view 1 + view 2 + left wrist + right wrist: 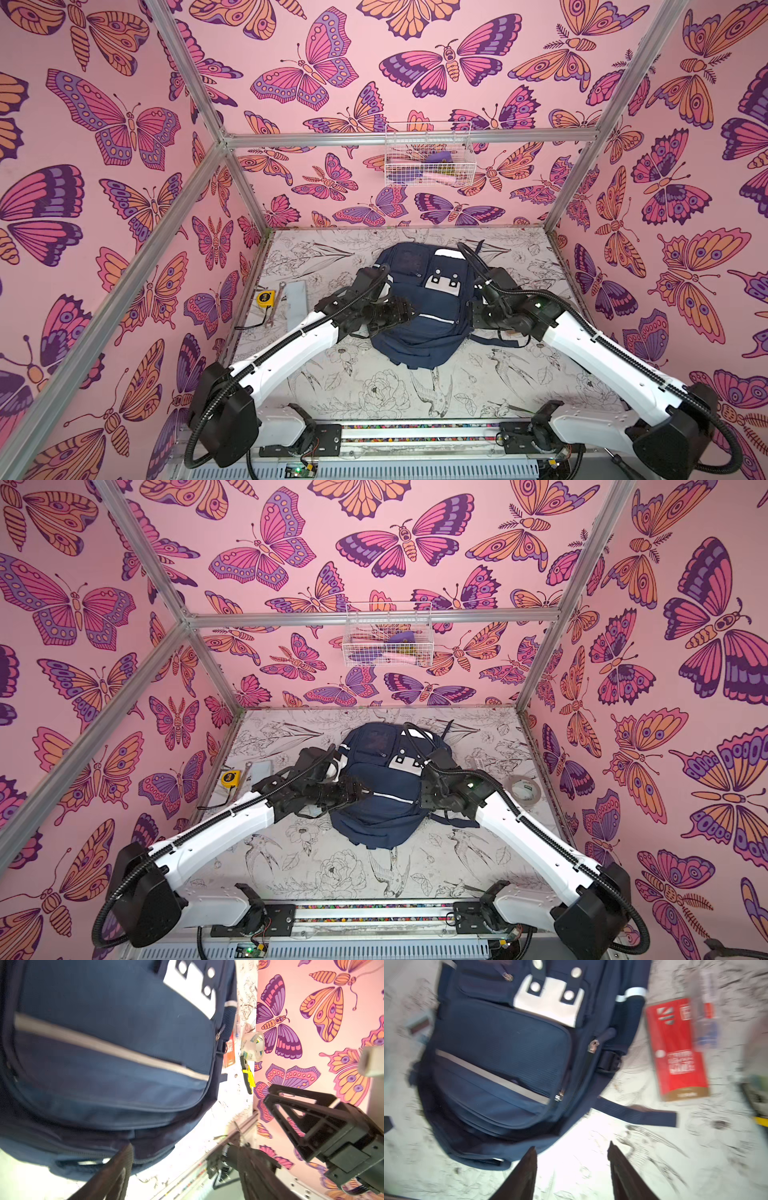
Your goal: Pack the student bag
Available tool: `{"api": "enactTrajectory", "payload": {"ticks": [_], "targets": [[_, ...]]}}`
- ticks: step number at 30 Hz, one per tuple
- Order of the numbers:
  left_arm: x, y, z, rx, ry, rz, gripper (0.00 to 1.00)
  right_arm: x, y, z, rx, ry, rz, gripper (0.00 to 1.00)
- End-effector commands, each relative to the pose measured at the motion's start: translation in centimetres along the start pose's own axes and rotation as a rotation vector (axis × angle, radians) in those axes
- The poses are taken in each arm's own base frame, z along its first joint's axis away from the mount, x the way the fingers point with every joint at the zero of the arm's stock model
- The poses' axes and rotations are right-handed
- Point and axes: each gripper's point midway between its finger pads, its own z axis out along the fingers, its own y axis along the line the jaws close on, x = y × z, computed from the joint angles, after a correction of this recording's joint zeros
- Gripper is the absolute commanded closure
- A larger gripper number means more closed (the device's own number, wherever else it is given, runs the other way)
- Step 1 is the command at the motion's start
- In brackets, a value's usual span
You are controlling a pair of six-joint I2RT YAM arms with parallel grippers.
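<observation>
Nearest the lens, a metal rail [415, 432] carries the bases of both white-and-black arms along the counter's front edge. Counter [374, 386]: white sheet printed with black line drawings of flowers and birds, scuffed in places. Enclosure: pink walls [104, 124] with butterfly print, braced by aluminium frame bars [411, 139]. A white wire basket [428, 156] hangs on the back wall; its contents are too small to identify.

Student bag [432, 299]: lies flat, front panel up, at the counter's centre toward the back. It is navy woven fabric with thin pale stripes, zip pockets and a white patch, and a strap trails off its right side.

Left of the bag: yellow tape measure [265, 298], slim metal wrench [276, 305], flat grey plate [297, 303]. Right of it: clear tape roll [524, 789], red box [675, 1049] just beside the bag, and a blurred packet, possibly pens [705, 1022]. In both top views the right arm covers most of that box.

Left tool [185, 1147]: released, fingers spread, nothing between them, above the bag's left front. Right tool [572, 1146]: released, empty, over bare counter at the bag's right edge.
</observation>
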Motion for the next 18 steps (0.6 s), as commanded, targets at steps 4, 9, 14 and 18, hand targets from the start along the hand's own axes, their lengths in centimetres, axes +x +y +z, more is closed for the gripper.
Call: {"api": "enactTrajectory", "payload": {"ticks": [4,9,14,18], "targets": [[-0.2,4.2,3.4,-0.169,0.045,0.096,0.18,0.0,4.4,4.8,-0.18,0.023,0.186,0.46],[0.2,4.6,4.8,-0.137,0.051,0.08,0.16,1.5,5.0,8.1,-0.207,0.079,0.264,0.47],[0.5,5.2,5.5,-0.097,0.021,0.033,0.12,2.3,4.9,10.0,-0.239,0.074,0.369,0.51],[0.7,5.8,6.3,-0.042,0.028,-0.066,0.08,2.4,4.8,10.9,-0.223,0.081,0.412,0.5]]}}
